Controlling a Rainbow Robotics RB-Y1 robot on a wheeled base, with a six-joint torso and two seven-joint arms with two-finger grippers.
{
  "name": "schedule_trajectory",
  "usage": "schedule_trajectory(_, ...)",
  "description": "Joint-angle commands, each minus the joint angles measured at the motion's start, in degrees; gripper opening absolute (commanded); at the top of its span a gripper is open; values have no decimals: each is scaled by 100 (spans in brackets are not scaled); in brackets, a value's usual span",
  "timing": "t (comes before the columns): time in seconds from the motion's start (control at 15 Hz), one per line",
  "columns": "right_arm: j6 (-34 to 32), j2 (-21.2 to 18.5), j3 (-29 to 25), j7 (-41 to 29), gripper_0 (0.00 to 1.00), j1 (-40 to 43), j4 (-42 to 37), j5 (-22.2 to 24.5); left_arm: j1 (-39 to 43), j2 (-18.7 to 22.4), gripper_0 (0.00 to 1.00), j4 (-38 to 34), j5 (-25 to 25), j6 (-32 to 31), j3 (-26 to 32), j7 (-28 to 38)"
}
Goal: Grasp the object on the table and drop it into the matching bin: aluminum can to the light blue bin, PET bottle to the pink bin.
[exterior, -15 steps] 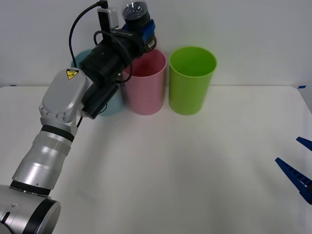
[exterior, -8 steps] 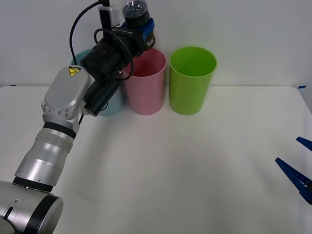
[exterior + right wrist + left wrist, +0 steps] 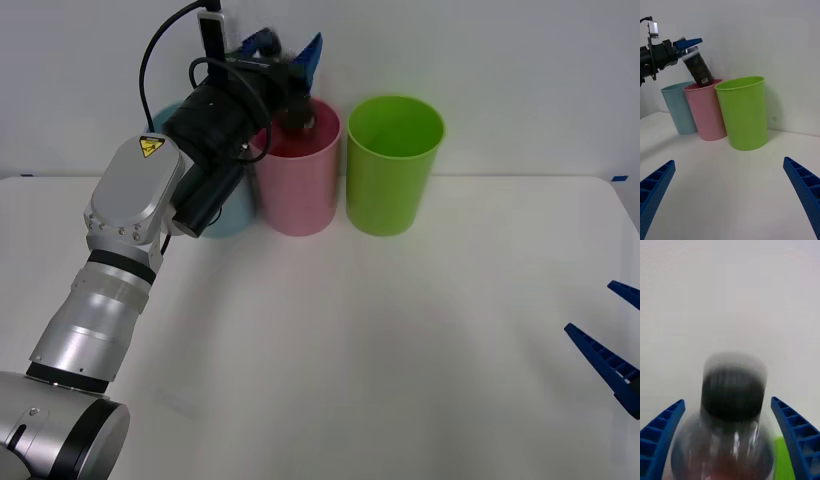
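Now | left claw spread wide over pink bin | PET bottle motion-blurred, base hidden behind rim | right claw wide

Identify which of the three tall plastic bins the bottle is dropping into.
The pale pink middle bin: the small clear bottle sits at its mouth, unlike the light blue or bright green.

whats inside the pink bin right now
The PET bottle is dropping into the pink bin, its lower end already past the rim, below the open left pincer. The bin's wall hides anything deeper inside.
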Motion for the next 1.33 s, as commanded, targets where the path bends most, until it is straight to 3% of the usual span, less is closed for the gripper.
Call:
schedule_trajectory(0.07, 0, 0, 0, 0, 100, 0, 0, 0, 2, 1, 100, 4, 27, -27, -9, 1)
schedule_trajectory(0.47, 0, 0, 0, 0, 100, 0, 0, 0, 29, 150, 100, -5, 432, -255, -70, -16)
schedule_trajectory(0.73, 0, 0, 0, 0, 100, 0, 0, 0, 55, 844, 100, -14, 1504, -317, -545, -122)
schedule_trajectory(0.93, 0, 0, 0, 0, 100, 0, 0, 0, 372, 1258, 100, -410, 2022, -387, -641, -166)
schedule_trajectory(1.33, 0, 0, 0, 0, 100, 0, 0, 0, 1488, 1706, 100, -1587, 2515, -466, -439, -271)
